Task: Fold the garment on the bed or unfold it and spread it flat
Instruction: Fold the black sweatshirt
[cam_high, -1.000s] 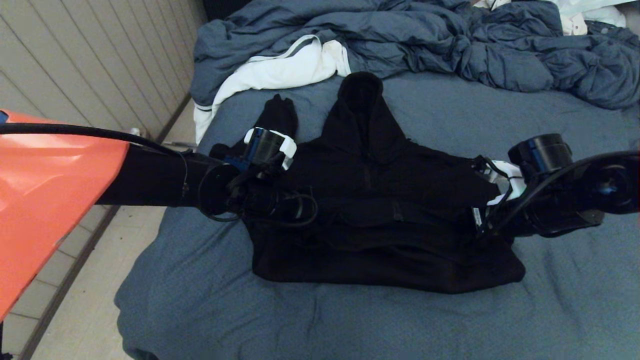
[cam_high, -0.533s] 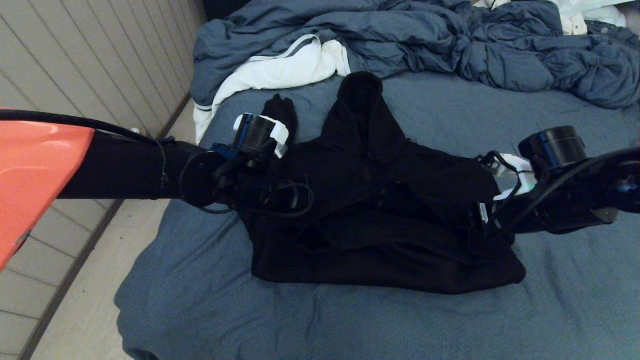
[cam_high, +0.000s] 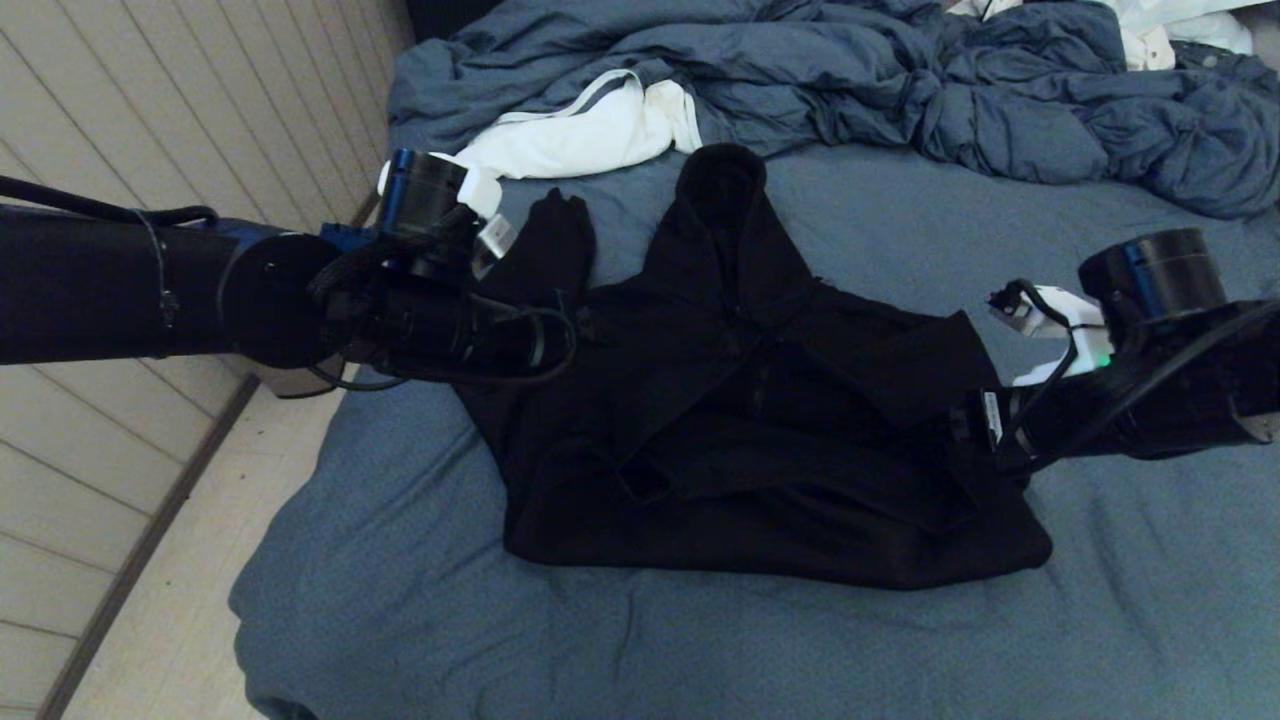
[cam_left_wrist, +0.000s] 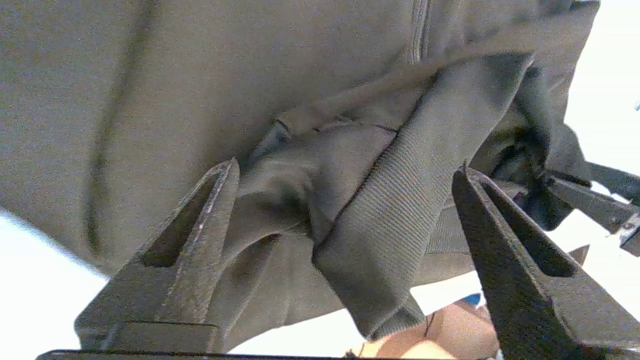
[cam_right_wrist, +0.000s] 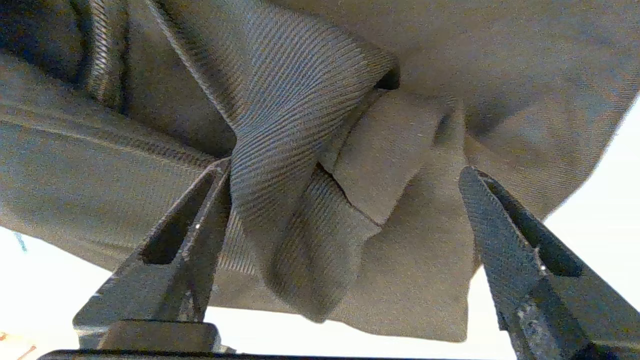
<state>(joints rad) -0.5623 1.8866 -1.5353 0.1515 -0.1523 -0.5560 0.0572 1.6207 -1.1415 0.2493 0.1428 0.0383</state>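
Observation:
The black hoodie (cam_high: 750, 400) lies mid-bed on the blue-grey sheet (cam_high: 700, 640), hood pointing away, its lower part folded up into a rumpled layer. One sleeve (cam_high: 555, 235) sticks out at the far left. My left gripper (cam_high: 572, 335) is at the hoodie's left edge and my right gripper (cam_high: 962, 435) at its right edge. In the left wrist view the left gripper (cam_left_wrist: 347, 166) is open, with a ribbed hem corner (cam_left_wrist: 400, 190) hanging loose between the fingers. The right gripper (cam_right_wrist: 345, 166) is open too, a ribbed fold (cam_right_wrist: 290, 100) lying between its fingers.
A crumpled blue-grey duvet (cam_high: 850, 80) fills the far side of the bed. A white cloth with grey stripes (cam_high: 580, 130) lies beside the hood. The bed's left edge drops to a tiled floor (cam_high: 150, 600) along a panelled wall.
Both arms have drawn outward, the left one to the left and farther away, the right one to the right. The folded-up layer has slumped and wrinkled.

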